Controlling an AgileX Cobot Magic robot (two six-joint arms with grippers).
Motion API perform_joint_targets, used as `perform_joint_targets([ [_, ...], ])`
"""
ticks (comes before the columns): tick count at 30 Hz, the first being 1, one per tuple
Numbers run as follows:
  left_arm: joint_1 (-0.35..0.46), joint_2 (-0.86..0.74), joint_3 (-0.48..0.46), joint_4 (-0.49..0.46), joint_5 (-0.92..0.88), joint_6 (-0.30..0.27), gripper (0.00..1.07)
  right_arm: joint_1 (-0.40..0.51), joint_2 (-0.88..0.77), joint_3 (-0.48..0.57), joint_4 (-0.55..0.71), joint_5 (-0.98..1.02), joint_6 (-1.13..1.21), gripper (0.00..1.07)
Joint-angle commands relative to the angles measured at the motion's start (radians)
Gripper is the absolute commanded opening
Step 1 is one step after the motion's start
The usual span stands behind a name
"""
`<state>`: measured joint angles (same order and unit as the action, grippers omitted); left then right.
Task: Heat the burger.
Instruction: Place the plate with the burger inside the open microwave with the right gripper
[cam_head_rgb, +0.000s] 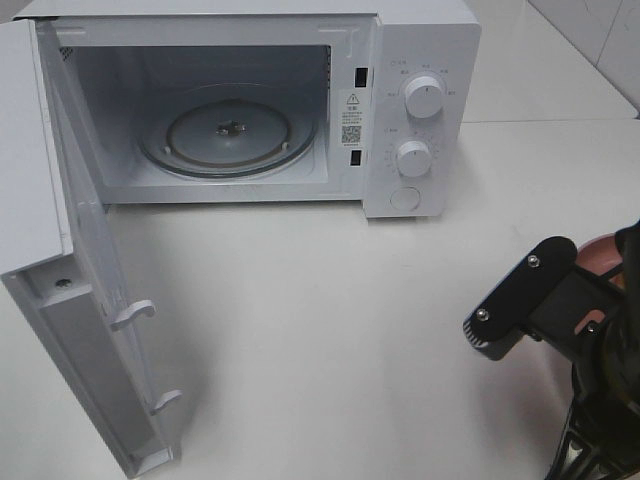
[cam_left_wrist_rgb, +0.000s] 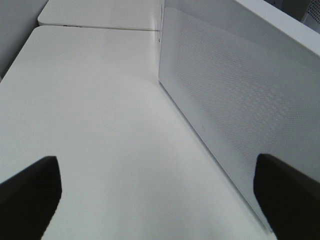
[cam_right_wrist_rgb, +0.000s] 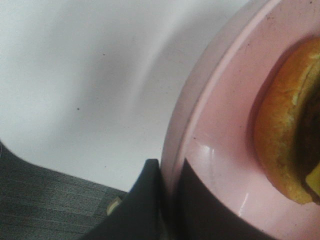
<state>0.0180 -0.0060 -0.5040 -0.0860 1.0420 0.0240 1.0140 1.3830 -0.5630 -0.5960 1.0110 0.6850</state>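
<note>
White tabletop lies between your right gripper and the open microwave. That gripper is pinched on the rim of the pink plate, and the burger sits on the plate. The glass turntable is well apart, ahead and to the left. Your left gripper is spread wide and empty beside the door.

Tally by kind: one microwave; one door; one turntable; two knobs; one button; two hooks on the door edge; one sticker; one plate; one burger.
</note>
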Motion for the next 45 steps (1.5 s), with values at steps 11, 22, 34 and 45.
perform_joint_targets([
  [11, 0.001, -0.02, 0.001, -0.009, -0.005, 0.0, 1.0, 0.154, -0.009, 0.001, -0.058, 0.041, -0.014, 0.0],
  [22, 0.001, -0.02, 0.001, -0.009, -0.005, 0.0, 1.0, 0.186, -0.009, 0.001, -0.143, 0.028, -0.149, 0.0],
  [34, 0.001, -0.02, 0.001, -0.009, -0.005, 0.0, 1.0, 0.186, -0.009, 0.001, -0.229, -0.074, -0.286, 0.0],
  [45, 0.001, -0.02, 0.001, -0.009, -0.005, 0.0, 1.0, 0.186, -0.009, 0.001, -0.321, -0.144, -0.327, 0.0],
])
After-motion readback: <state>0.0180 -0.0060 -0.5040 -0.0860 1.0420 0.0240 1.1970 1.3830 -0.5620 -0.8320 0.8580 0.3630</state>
